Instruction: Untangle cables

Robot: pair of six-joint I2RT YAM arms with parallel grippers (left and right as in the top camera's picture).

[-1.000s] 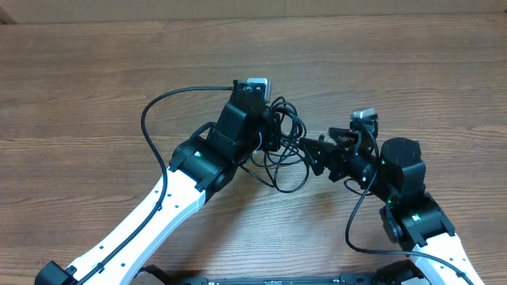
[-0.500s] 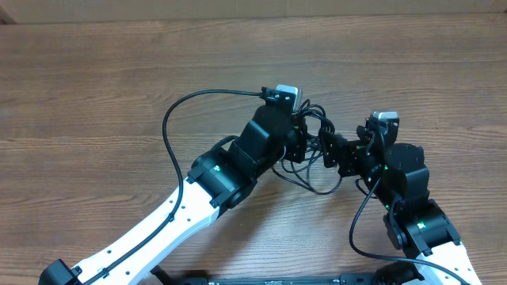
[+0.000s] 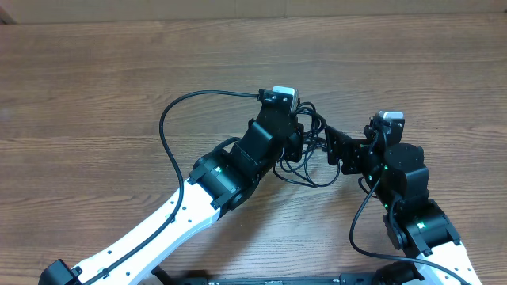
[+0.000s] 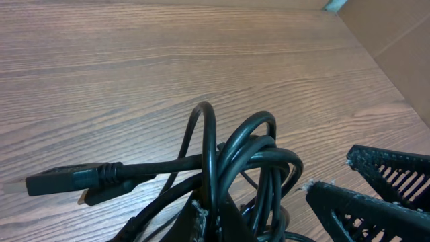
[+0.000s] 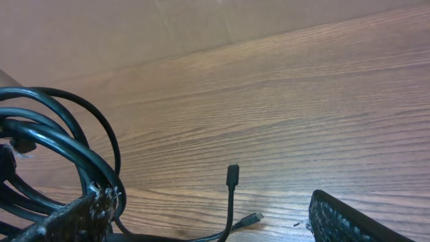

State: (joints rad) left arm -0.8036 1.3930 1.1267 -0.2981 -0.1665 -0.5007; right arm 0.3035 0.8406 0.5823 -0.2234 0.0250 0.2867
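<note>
One tangled bundle of the cables (image 4: pixel 213 161) hangs between the two claws, near the middle of the desk (image 3: pixel 95 79). How many cords it contains I cannot tell. The left claw (image 3: pixel 307 142) is narrowed onto the bundle, and several loops rise above its fingers. Two black plug ends (image 4: pixel 64 181) stick out side by side over the wood. The right claw (image 3: pixel 333 149) is spread wide, gripping nothing, with the loops touching one finger (image 5: pixel 74 215). Two small plug tips (image 5: pixel 232 176) dangle between its fingers.
</note>
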